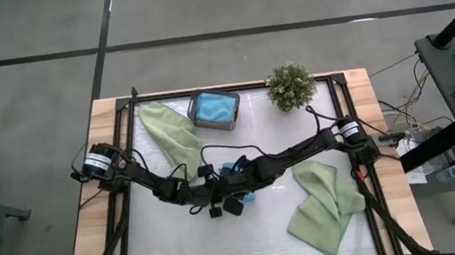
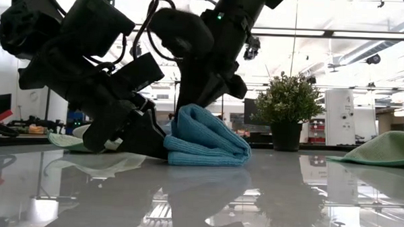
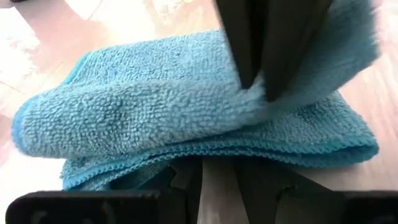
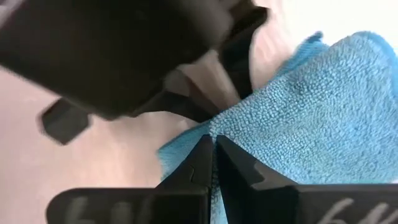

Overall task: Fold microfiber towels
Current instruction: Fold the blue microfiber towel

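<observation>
A teal-blue microfiber towel (image 2: 208,142) lies folded over on the table's middle, and both grippers meet at it. My left gripper (image 3: 217,180) comes in low from the table's left and is shut on the towel's hemmed end. My right gripper (image 4: 212,149) reaches down from above and is shut on the towel's upper layer. One light green towel (image 1: 172,134) lies crumpled at the far left. Another green towel (image 1: 322,204) lies loosely folded at the near right. My left gripper holds the folded towel at its end with the stacked hemmed edges (image 3: 186,163), several layers between its two fingers. The fingers slant slightly down from the table's left. The cloth covers the exact place of contact. That end rests on the table. My right gripper pinches a thin edge of the towel's upper layer (image 4: 231,127) between its shut fingertips. Its fingers (image 3: 255,56) come steeply from above. The pinched cloth is drawn up into a small peak while the other layers stay on the table.
A small dark grey tray (image 1: 201,118) holding another blue towel sits at the far middle. A potted plant (image 1: 290,86) stands to its right. A black frame (image 1: 355,156) borders the table top.
</observation>
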You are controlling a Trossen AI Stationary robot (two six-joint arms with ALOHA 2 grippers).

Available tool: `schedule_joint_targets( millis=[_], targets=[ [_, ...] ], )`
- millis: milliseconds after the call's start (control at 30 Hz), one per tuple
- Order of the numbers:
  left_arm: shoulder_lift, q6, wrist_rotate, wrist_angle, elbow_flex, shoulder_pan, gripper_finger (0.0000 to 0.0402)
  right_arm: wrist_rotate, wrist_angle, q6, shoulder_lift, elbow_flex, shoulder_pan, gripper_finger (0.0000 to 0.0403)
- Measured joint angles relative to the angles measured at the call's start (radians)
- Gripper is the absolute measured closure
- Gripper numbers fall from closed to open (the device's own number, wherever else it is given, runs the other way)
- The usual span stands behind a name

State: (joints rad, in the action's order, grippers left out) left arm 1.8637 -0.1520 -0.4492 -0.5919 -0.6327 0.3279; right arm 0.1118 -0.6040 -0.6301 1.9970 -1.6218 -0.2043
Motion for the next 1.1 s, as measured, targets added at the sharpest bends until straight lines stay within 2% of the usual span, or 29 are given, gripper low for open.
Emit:
schedule_joint_targets(
  millis=[233, 467, 567, 733, 867, 1100],
  targets=[
    [0.0, 0.0, 0.0, 0.0, 0.0, 0.0, 0.032, -0.06, 0.073, 0.002, 0.037, 0.001, -0.001, 0.0394],
    [-0.011, -0.008, 0.006, 0.012, 0.001, 0.004, 0.032, -0.052, 0.077, -0.017, 0.069, 0.0, 0.002, 0.0383],
    [-0.038, -0.034, 0.026, 0.038, 0.003, 0.007, 0.032, -0.052, 0.08, -0.017, 0.069, 0.0, 0.006, 0.036],
    [-0.115, -0.05, 0.09, 0.182, 0.003, 0.01, 0.0315, -0.06, 0.067, -0.024, 0.073, 0.002, 0.006, 0.0304],
    [-0.178, -0.051, 0.091, 0.298, 0.003, 0.011, 0.0298, -0.064, 0.061, 0.0, 0.074, -0.002, 0.009, 0.0265],
    [-0.303, -0.042, 0.087, 0.425, 0.001, 0.014, 0.0286, -0.061, 0.06, 0.116, 0.01, -0.006, 0.002, 0.0233]
  ],
)
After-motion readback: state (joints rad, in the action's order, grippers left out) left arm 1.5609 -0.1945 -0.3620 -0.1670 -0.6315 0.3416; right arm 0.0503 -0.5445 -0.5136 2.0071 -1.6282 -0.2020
